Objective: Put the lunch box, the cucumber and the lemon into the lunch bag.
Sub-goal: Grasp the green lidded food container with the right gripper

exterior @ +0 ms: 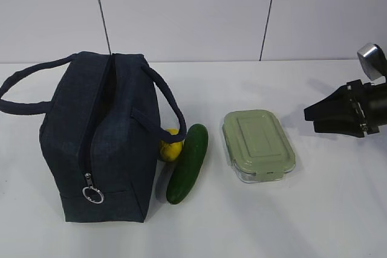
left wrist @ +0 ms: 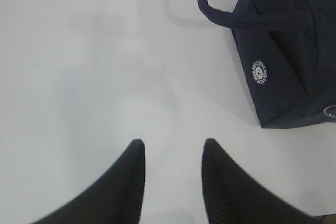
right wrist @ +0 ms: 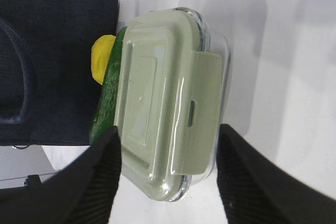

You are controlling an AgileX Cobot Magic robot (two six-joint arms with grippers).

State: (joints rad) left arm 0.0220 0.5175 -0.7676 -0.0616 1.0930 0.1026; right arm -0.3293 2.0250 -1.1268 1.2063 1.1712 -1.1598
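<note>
White tabletop, pale panelled wall behind, nothing packed yet

Left third of the exterior frame: lunch bag (exterior: pixel 100 140) stands upright, zipper seam facing camera, ring pull (exterior: pixel 92 194) low near the base. Can't tell from here how far the mouth is open. Left gripper (left wrist: pixel 172 153) is out of sight in the exterior frame; its wrist cam shows the jaws partly apart over bare table, nothing between them, bag corner at upper right of that frame

Centre: lemon (exterior: pixel 171 147) tucked against the bag's right side, cucumber (exterior: pixel 188 162) lying just right of it, touching or nearly so

Right of centre: lunch box (exterior: pixel 258 145) flat on the table, lid on, apart from the cucumber

Far right edge: right gripper (exterior: pixel 311 115) spread wide, empty, pointing at the box. Wrist cam has the box sitting ahead of the fingertips, not yet clamped

Judgement: step in hand is lunch box pickup. Next needs right arm in until the fingers straddle the box's sides, then close and lift. Bag mouth needs checking first; left arm may have to hold it open
</note>
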